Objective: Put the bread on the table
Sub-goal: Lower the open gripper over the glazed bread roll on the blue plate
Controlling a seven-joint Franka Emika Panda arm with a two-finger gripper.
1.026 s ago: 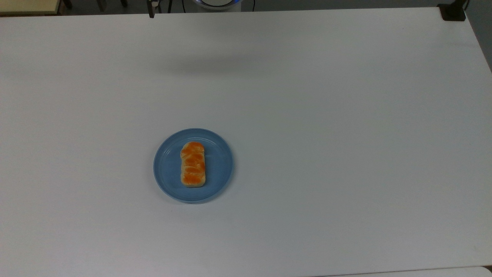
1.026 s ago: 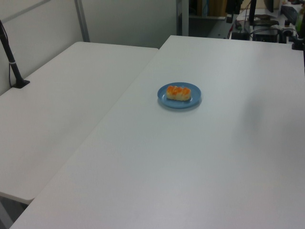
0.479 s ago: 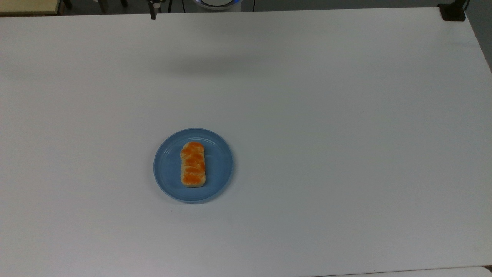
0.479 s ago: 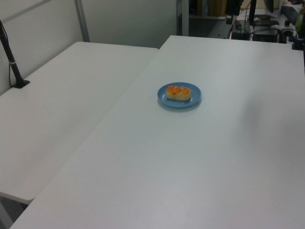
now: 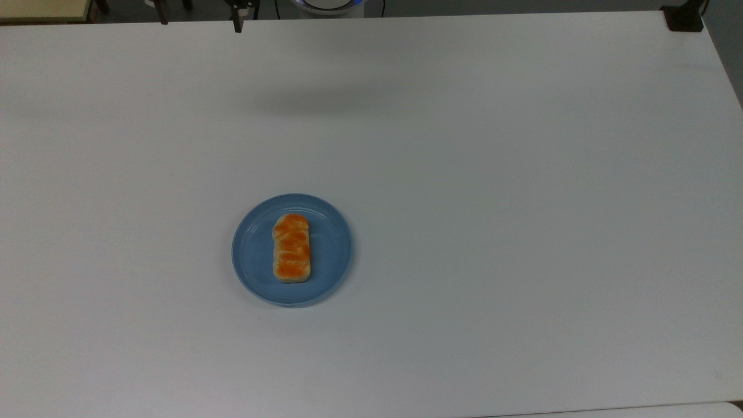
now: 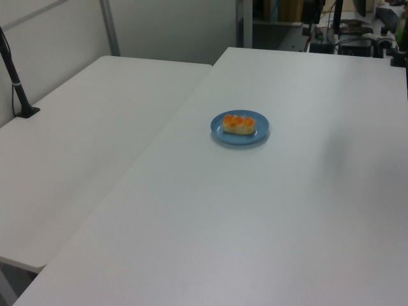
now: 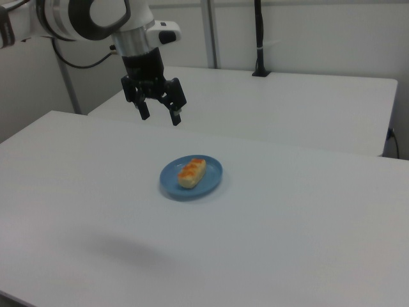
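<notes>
Right now the gripper (image 7: 158, 116) is hanging spread open and empty above the desk (image 5: 493, 203); it should descend squarely across the bread's (image 5: 291, 248) narrow width on the blue plate (image 5: 334, 249).

Even, bright overhead light, no glare. Soft blurry shadow on desk (image 5: 464, 174) near top view's upper middle; pics slightly soft, bluish cast.
</notes>
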